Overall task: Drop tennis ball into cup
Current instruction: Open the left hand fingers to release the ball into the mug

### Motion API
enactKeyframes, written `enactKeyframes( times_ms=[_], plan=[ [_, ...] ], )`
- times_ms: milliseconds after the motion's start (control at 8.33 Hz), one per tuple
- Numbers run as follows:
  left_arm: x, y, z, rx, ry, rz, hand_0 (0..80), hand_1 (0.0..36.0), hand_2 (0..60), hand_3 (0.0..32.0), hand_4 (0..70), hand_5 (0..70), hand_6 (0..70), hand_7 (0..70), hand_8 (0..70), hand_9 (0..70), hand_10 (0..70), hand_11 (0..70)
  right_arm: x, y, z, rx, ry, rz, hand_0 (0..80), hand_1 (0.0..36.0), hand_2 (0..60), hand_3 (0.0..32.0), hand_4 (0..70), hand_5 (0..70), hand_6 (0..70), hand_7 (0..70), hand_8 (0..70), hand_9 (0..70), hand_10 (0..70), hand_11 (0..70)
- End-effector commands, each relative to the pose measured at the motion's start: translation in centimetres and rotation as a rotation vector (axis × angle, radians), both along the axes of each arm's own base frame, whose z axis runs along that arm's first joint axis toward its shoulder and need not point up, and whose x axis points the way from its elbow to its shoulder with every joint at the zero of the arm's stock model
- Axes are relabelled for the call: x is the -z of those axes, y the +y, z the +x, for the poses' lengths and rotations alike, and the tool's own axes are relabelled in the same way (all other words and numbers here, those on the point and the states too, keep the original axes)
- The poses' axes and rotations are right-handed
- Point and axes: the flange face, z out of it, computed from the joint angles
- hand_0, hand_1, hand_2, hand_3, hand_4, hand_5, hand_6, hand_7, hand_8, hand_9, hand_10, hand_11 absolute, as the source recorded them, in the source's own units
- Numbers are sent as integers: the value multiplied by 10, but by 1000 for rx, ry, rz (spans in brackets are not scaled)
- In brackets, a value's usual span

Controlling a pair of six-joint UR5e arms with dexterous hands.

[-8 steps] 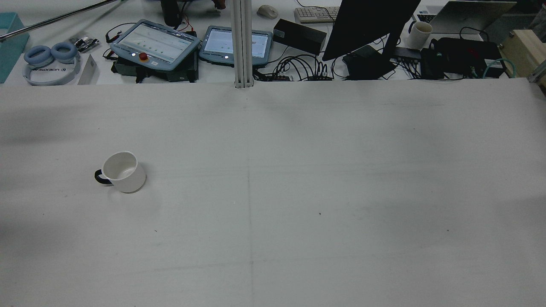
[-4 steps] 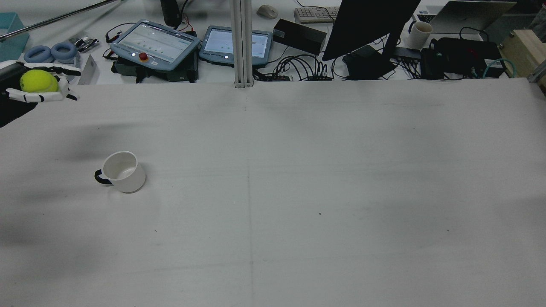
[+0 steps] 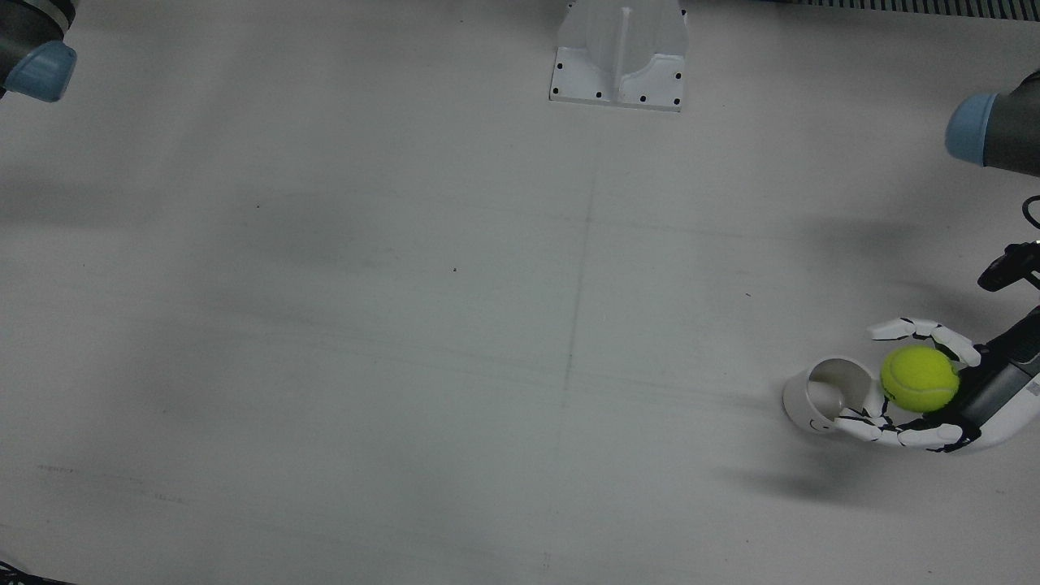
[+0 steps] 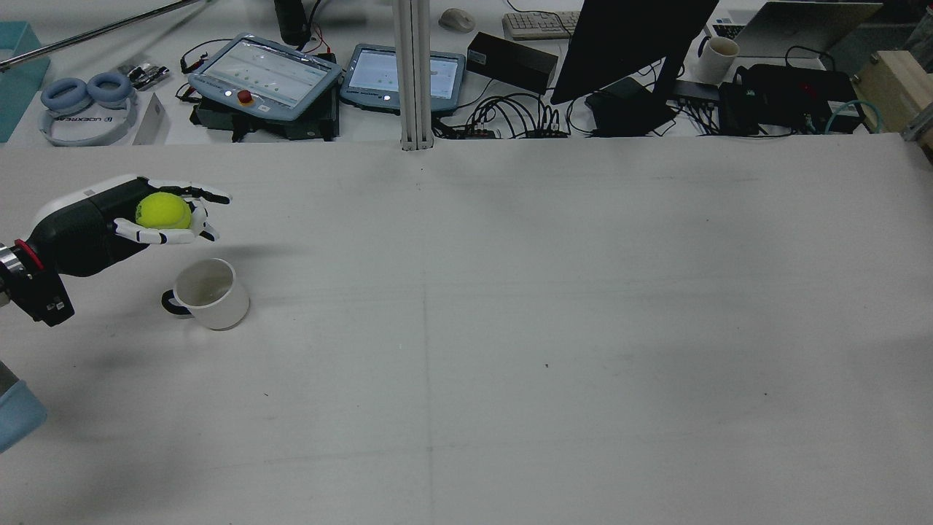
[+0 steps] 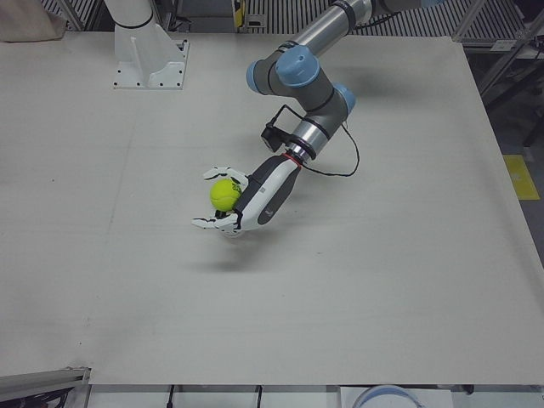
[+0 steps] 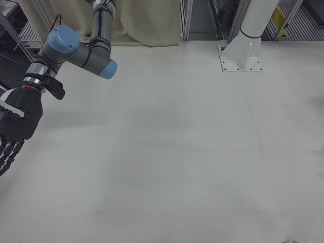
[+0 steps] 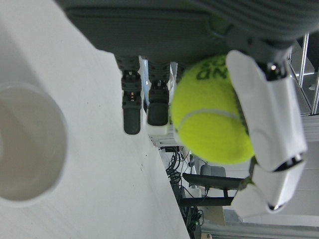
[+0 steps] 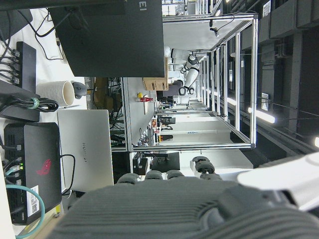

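A yellow-green tennis ball (image 4: 163, 211) sits in my left hand (image 4: 109, 226), whose fingers are curled around it, in the air above the table. The white cup (image 4: 208, 295) with a dark handle stands upright and empty just below and ahead of the hand. From above, the ball (image 3: 920, 379) hangs just beside the cup (image 3: 821, 396) on its outer side, not over the opening, and the hand (image 3: 971, 398) reaches in from the table's edge. The left hand view has the ball (image 7: 212, 117) against the fingers and the cup's mouth (image 7: 27, 144) below. My right hand (image 6: 12, 126) hangs off to its own side, holding nothing.
Beyond the table's far edge lie two teach pendants (image 4: 266, 73), headphones (image 4: 86, 91), a dark monitor (image 4: 627, 44), cables and a second white mug (image 4: 718, 57). A white pedestal (image 3: 619, 57) is bolted at the table's robot side. A vertical post (image 4: 412, 73) rises at the far edge.
My left hand came into the rear view from the far left with the ball and has moved right and nearer, to just above the cup. The cup has stayed put.
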Motion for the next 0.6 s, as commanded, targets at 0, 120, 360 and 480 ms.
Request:
enactKeyframes(
  times_ms=[0, 120, 360, 480],
  plan=[
    [0, 2, 5, -6, -7, 7, 472, 154, 366, 0, 389, 125, 557, 700, 407, 603, 225, 331, 0, 0, 0, 0, 0, 0, 0, 0, 0, 0, 0, 0, 0, 0, 0, 0, 0, 0],
    [-3, 1, 2, 0, -5, -3, 460, 143, 394, 0, 384, 119, 548, 700, 399, 591, 217, 318, 1, 0, 0, 0, 0, 1, 0, 0, 0, 0, 0, 0, 0, 0, 0, 0, 0, 0],
    [-6, 2, 0, 2, 0, 0, 432, 127, 391, 0, 370, 103, 487, 700, 371, 562, 202, 294, 1, 0, 0, 0, 0, 1, 0, 0, 0, 0, 0, 0, 0, 0, 0, 0, 0, 0],
    [-7, 3, 0, 2, 0, 3, 463, 142, 244, 0, 309, 62, 267, 658, 198, 353, 98, 147, 1, 0, 0, 0, 0, 1, 0, 0, 0, 0, 0, 0, 0, 0, 0, 0, 0, 0]
  ],
)
